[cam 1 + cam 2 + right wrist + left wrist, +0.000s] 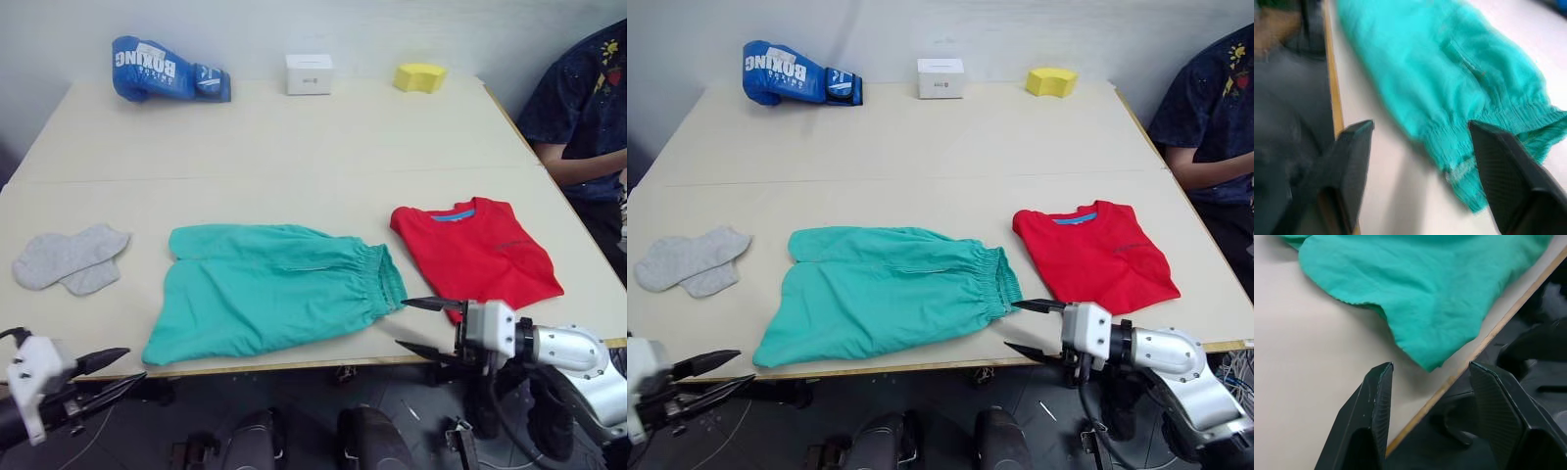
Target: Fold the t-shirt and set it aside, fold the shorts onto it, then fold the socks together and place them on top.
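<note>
The left pincer (118, 367) sits low at the bench's (294, 147) near edge, pointing rightward toward the lower left corner of the shorts (269, 289), its 2 black fingers apart and holding nothing. Above it, the 2 grey socks (71, 258) lie overlapped near the bench's left edge. The teal shorts lie flat in the middle, waistband to the right. The right pincer (419, 326) reaches leftward along the near edge, level with the bench top, its 2 fingers spread and empty, tips just beside the waistband. The folded red t-shirt (477, 253) lies right of the shorts. At the far edge stand a blue boxing glove (167, 70), a white box (309, 73) and a yellow sponge (419, 76). A person's arm (588, 166) rests at the right.
</note>
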Available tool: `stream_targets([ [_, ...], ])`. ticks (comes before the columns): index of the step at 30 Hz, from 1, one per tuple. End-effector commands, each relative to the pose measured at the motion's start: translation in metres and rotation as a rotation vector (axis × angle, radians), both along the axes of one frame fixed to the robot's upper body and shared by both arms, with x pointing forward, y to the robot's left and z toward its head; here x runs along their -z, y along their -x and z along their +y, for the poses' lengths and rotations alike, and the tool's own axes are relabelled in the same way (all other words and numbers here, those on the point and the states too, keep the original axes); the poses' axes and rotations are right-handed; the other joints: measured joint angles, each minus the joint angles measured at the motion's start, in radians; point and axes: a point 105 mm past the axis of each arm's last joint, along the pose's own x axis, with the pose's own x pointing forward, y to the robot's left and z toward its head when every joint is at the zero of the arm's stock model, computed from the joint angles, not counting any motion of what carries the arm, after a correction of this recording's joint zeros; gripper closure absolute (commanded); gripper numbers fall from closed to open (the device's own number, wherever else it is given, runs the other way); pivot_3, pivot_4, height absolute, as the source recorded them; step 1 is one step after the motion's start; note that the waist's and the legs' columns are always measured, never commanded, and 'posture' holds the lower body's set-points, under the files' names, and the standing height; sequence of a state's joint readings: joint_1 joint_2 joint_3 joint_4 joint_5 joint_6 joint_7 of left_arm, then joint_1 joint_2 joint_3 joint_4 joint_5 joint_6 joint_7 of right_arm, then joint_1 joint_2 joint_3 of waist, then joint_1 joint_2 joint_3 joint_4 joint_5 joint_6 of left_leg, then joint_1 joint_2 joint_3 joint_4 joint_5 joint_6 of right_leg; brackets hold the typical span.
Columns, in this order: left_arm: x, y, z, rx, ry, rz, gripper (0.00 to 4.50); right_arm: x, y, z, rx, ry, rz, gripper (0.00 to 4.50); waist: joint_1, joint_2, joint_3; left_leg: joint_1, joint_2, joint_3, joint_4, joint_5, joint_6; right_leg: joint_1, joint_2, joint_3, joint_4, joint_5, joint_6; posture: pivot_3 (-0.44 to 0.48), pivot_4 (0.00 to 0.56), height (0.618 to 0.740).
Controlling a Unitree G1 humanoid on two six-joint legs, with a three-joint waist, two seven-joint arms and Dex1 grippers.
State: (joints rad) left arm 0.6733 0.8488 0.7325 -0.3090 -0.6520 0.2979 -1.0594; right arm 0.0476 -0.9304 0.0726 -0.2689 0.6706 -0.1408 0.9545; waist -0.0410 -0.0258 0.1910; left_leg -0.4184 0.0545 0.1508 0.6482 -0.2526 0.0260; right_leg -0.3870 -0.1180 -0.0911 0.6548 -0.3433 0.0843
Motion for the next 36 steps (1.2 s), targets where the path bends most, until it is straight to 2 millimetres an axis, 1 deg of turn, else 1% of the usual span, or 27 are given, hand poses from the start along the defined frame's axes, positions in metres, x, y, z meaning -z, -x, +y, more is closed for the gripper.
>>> stream_targets([
  [1,-0.030,-0.015,-0.021,0.067,0.120,-0.070,2.88,-0.025,-0.002,0.024,-0.031,-0.088,0.009,2.79,0.003,0.000,0.000,0.002,0.000,0.000,-0.001,-0.001,-0.002,0.002,0.000,0.000,-0.002,-0.001,-0.002,0.000,0.150,0.740],
  [2,-0.034,-0.025,-0.028,0.081,0.124,-0.107,3.21,-0.024,-0.005,0.031,-0.024,-0.083,0.005,3.17,0.006,0.000,0.000,0.004,0.000,0.000,-0.001,-0.002,-0.003,0.004,0.000,0.000,-0.002,-0.001,-0.002,0.000,0.150,0.740],
  [4,-0.037,-0.046,-0.046,0.110,0.126,-0.171,3.89,-0.019,-0.020,0.047,0.031,-0.092,-0.018,3.88,0.015,-0.001,-0.001,0.008,0.000,0.000,-0.002,-0.004,-0.004,0.008,0.000,0.000,-0.003,-0.002,-0.003,0.000,0.150,0.740],
  [6,-0.033,-0.065,-0.064,0.135,0.110,-0.217,4.48,-0.010,-0.035,0.064,0.087,-0.080,-0.045,4.49,0.016,0.000,-0.002,0.011,0.000,-0.001,-0.002,-0.005,-0.006,0.010,0.000,0.000,-0.003,-0.002,-0.004,0.000,0.150,0.740],
  [8,-0.023,-0.089,-0.082,0.143,0.074,-0.278,4.48,0.001,-0.045,0.086,0.117,-0.075,-0.071,4.49,0.014,0.001,-0.002,0.011,-0.001,-0.001,-0.003,-0.004,-0.011,0.011,0.000,0.000,-0.002,-0.002,-0.004,0.000,0.150,0.740],
  [10,-0.008,-0.116,-0.100,0.139,0.003,-0.332,4.48,0.016,-0.051,0.111,0.131,-0.062,-0.067,4.49,0.013,0.001,-0.003,0.011,-0.001,0.000,-0.003,-0.002,-0.009,0.011,0.002,0.000,-0.001,-0.002,-0.004,0.000,0.150,0.740],
  [12,0.005,-0.131,-0.114,0.146,-0.065,-0.364,4.48,0.023,-0.058,0.121,0.157,-0.051,-0.053,4.49,0.012,0.001,-0.003,0.010,-0.001,0.001,-0.002,-0.001,-0.007,0.009,0.003,0.000,0.000,-0.002,-0.004,0.000,0.150,0.740],
  [13,0.008,-0.137,-0.118,0.130,-0.077,-0.376,4.48,0.024,-0.064,0.120,0.195,-0.056,-0.059,4.49,0.009,0.001,-0.003,0.010,-0.001,0.003,-0.002,-0.001,-0.007,0.009,0.004,0.001,0.001,-0.002,-0.004,0.000,0.150,0.740],
  [15,0.017,-0.147,-0.122,0.057,-0.050,-0.364,4.48,0.030,-0.074,0.115,0.250,-0.034,-0.066,4.49,0.008,0.001,-0.003,0.010,0.000,0.004,-0.002,-0.001,-0.007,0.008,0.004,0.001,0.001,-0.002,-0.004,0.000,0.150,0.740],
  [16,0.028,-0.147,-0.120,0.036,-0.074,-0.327,4.48,0.036,-0.076,0.112,0.261,0.000,-0.083,4.49,0.008,0.001,-0.003,0.010,0.000,0.005,-0.001,-0.001,-0.007,0.008,0.004,0.001,0.001,-0.002,-0.003,0.000,0.150,0.740],
  [18,0.050,-0.144,-0.115,0.043,-0.183,-0.277,4.48,0.047,-0.078,0.102,0.277,0.049,-0.093,4.49,0.010,0.000,-0.003,0.011,0.000,0.005,-0.001,-0.001,-0.006,0.008,0.004,0.002,0.002,-0.002,-0.003,0.000,0.150,0.740],
  [19,0.057,-0.143,-0.110,0.024,-0.205,-0.253,4.48,0.051,-0.080,0.092,0.294,0.077,-0.102,4.49,0.010,0.000,-0.004,0.011,0.000,0.005,-0.002,-0.001,-0.007,0.008,0.004,0.002,0.002,-0.002,-0.003,0.000,0.150,0.740],
  [20,0.059,-0.145,-0.105,-0.020,-0.193,-0.241,4.48,0.054,-0.084,0.080,0.324,0.096,-0.111,4.49,0.010,0.001,-0.004,0.012,0.001,0.005,-0.002,-0.002,-0.007,0.009,0.004,0.002,0.001,-0.002,-0.003,0.000,0.150,0.740],
  [21,0.061,-0.145,-0.100,-0.060,-0.171,-0.222,4.48,0.055,-0.090,0.064,0.378,0.091,-0.109,4.49,0.010,0.002,-0.006,0.014,0.001,0.005,-0.002,-0.002,-0.007,0.010,0.004,0.002,0.001,-0.002,-0.003,0.000,0.150,0.740],
  [23,0.065,-0.142,-0.098,-0.078,-0.140,-0.202,4.48,0.055,-0.098,0.039,0.458,0.070,-0.104,4.49,0.012,0.002,-0.007,0.014,0.001,0.005,-0.002,-0.002,-0.008,0.011,0.003,0.002,0.001,-0.002,-0.003,0.000,0.150,0.740],
  [24,0.066,-0.141,-0.097,-0.069,-0.123,-0.193,4.48,0.053,-0.100,0.030,0.470,0.070,-0.110,4.49,0.013,0.001,-0.008,0.015,0.001,0.005,-0.002,-0.004,-0.009,0.012,0.003,0.002,0.001,-0.002,-0.003,0.000,0.150,0.740],
  [26,0.062,-0.139,-0.100,-0.035,-0.075,-0.214,4.48,0.046,-0.102,0.018,0.473,0.056,-0.129,4.49,0.013,0.002,-0.009,0.015,0.001,0.004,-0.002,-0.004,-0.010,0.013,0.003,0.002,0.001,-0.002,-0.003,0.000,0.150,0.740],
  [27,0.058,-0.140,-0.102,-0.015,-0.046,-0.230,4.48,0.040,-0.104,0.017,0.469,0.031,-0.131,4.49,0.012,0.002,-0.010,0.015,0.001,0.004,-0.002,-0.004,-0.010,0.012,0.003,0.003,0.001,-0.002,-0.003,0.000,0.150,0.740],
  [28,0.048,-0.140,-0.106,0.023,-0.003,-0.266,4.48,0.028,-0.105,0.019,0.452,-0.033,-0.128,4.49,0.012,0.002,-0.010,0.016,0.001,0.004,-0.002,-0.004,-0.010,0.012,0.003,0.003,0.001,-0.002,-0.003,0.000,0.150,0.740],
  [30,0.024,-0.142,-0.113,0.097,0.060,-0.342,4.48,0.002,-0.102,0.034,0.368,-0.153,-0.118,4.49,0.010,0.003,-0.009,0.015,0.002,0.004,-0.003,-0.002,-0.009,0.012,0.003,0.003,0.001,-0.002,-0.003,0.000,0.150,0.740],
  [31,0.012,-0.144,-0.117,0.130,0.083,-0.375,4.48,-0.008,-0.100,0.045,0.313,-0.195,-0.105,4.49,0.007,0.004,-0.008,0.015,0.002,0.004,-0.003,-0.002,-0.008,0.011,0.004,0.003,0.001,-0.002,-0.003,0.000,0.150,0.740],
  [32,0.004,-0.147,-0.120,0.152,0.096,-0.397,4.48,-0.014,-0.097,0.055,0.269,-0.215,-0.091,4.49,0.006,0.004,-0.008,0.014,0.003,0.005,-0.003,-0.001,-0.007,0.010,0.004,0.003,0.001,-0.002,-0.003,0.000,0.150,0.740],
  [33,-0.002,-0.149,-0.122,0.170,0.103,-0.411,4.48,-0.018,-0.096,0.063,0.236,-0.227,-0.075,4.49,0.006,0.004,-0.008,0.013,0.004,0.004,-0.003,-0.001,-0.008,0.010,0.005,0.003,0.001,-0.002,-0.003,0.000,0.150,0.740],
  [34,-0.007,-0.153,-0.128,0.204,0.099,-0.423,4.48,-0.019,-0.094,0.075,0.199,-0.234,-0.046,4.49,0.008,0.004,-0.008,0.013,0.004,0.004,-0.003,-0.001,-0.008,0.009,0.005,0.002,0.001,-0.002,-0.003,0.000,0.150,0.740],
  [35,-0.009,-0.163,-0.135,0.227,0.077,-0.432,4.48,-0.019,-0.096,0.092,0.178,-0.235,-0.034,4.49,0.009,0.004,-0.008,0.013,0.004,0.004,-0.003,-0.001,-0.008,0.009,0.005,0.002,0.002,-0.002,-0.003,0.000,0.150,0.740],
  [36,-0.011,-0.171,-0.140,0.242,0.059,-0.437,4.48,-0.018,-0.097,0.104,0.166,-0.234,-0.028,4.49,0.010,0.004,-0.008,0.013,0.004,0.004,-0.003,-0.001,-0.008,0.010,0.006,0.002,0.002,-0.002,-0.003,0.000,0.150,0.740],
])
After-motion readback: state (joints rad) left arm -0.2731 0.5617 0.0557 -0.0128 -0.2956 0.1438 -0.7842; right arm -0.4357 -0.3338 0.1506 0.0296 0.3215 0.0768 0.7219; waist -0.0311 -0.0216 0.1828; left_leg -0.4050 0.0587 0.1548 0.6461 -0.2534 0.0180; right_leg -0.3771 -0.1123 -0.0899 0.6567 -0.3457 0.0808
